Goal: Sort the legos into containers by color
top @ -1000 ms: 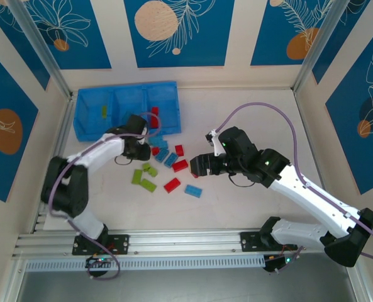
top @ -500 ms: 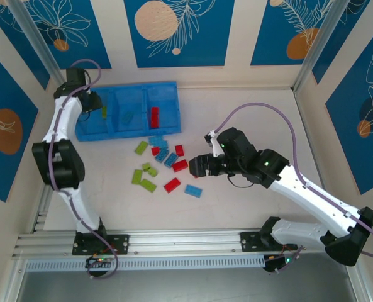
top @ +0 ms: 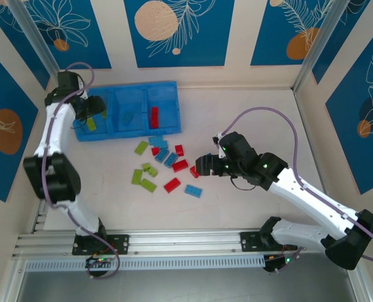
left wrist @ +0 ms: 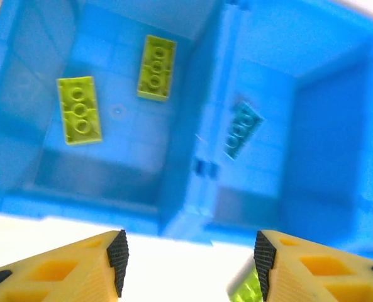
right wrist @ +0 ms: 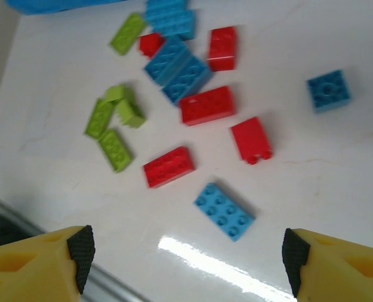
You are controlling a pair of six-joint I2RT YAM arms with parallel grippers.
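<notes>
tray (left wrist: 192, 189) lies under my left gripper (left wrist: 189, 255), its fingers spread and empty; i see two green bricks (left wrist: 79, 118) in the leftmost compartment. my right gripper (right wrist: 186, 251) hangs spread wide above loose bricks (right wrist: 206, 104) on the table (right wrist: 312, 163).

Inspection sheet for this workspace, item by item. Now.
Surface: pale glossy table, no spills seen.
Job's things: blue tray holds two lime bricks left, one light-blue brick middle, two red bricks right; loose bricks in all three colours lie on the table.
Clutter: nothing seen.
Grippers: left gripper above the tray's left compartment, fingers apart, empty; right gripper above the loose bricks, fingers apart, empty.
Cables: purple cables run along both arms.
Surroundings: blue leaf-print panels, metal rail at near edge.
</notes>
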